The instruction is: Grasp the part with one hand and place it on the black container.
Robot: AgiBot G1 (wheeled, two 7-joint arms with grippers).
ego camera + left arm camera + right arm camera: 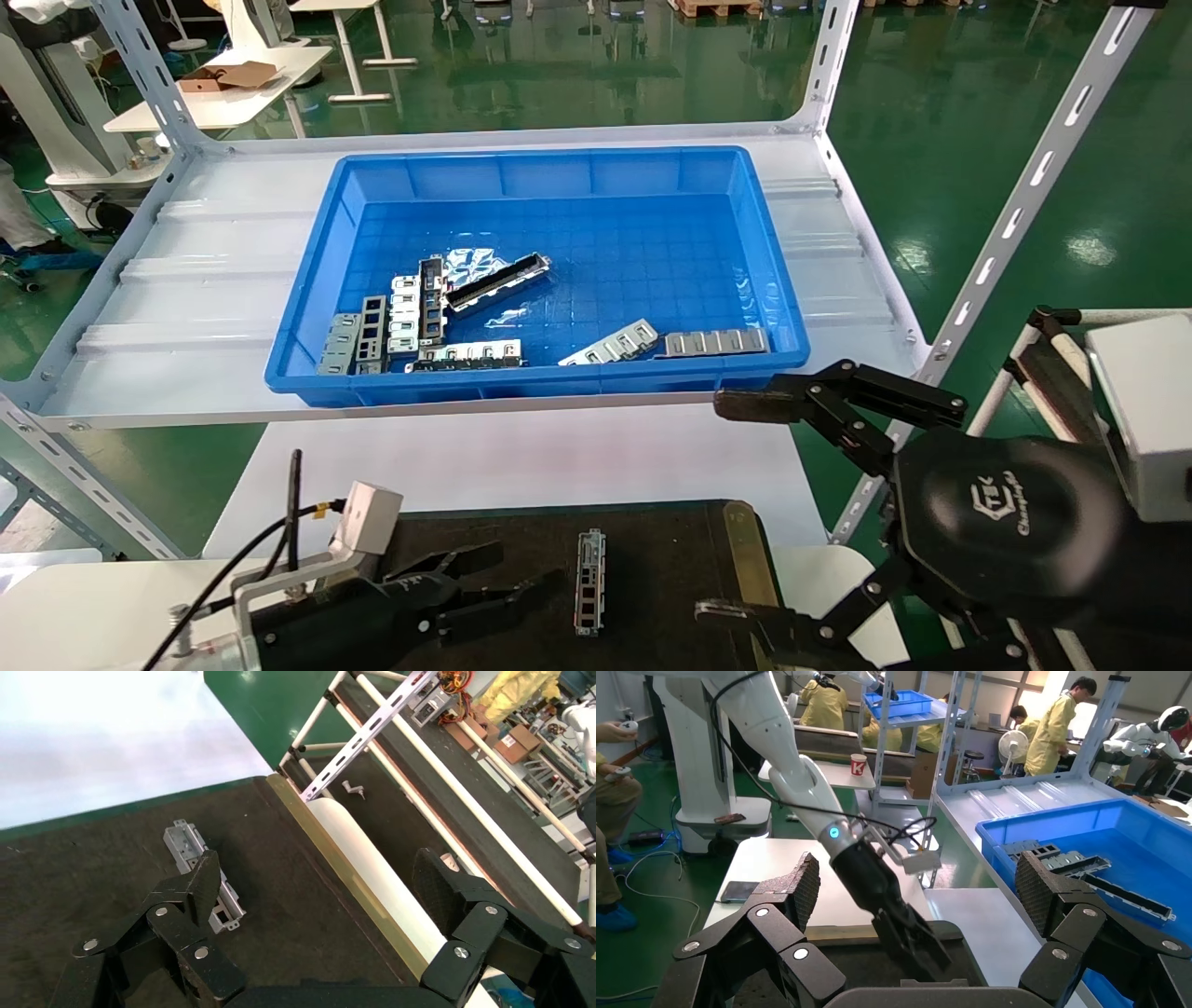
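The part [590, 582], a narrow grey metal strip with cutouts, lies flat on the black container [670, 559] at the bottom of the head view. My left gripper [521, 570] is open and empty just to the left of the part, low over the container. In the left wrist view [320, 881] one finger [200, 881] hides some of the middle of the part [181, 841], which rests on the black container [281, 903]. My right gripper [728, 508] is wide open and empty, off the container's right edge. The right wrist view [919, 881] looks at the left gripper [912, 941].
A blue bin [559, 382] on the white shelf behind holds several metal strips and a longer dark channel piece [498, 282]. The container has a brass edge strip [745, 550]. A slanted shelf post [1024, 196] stands at the right. People in yellow work in the background.
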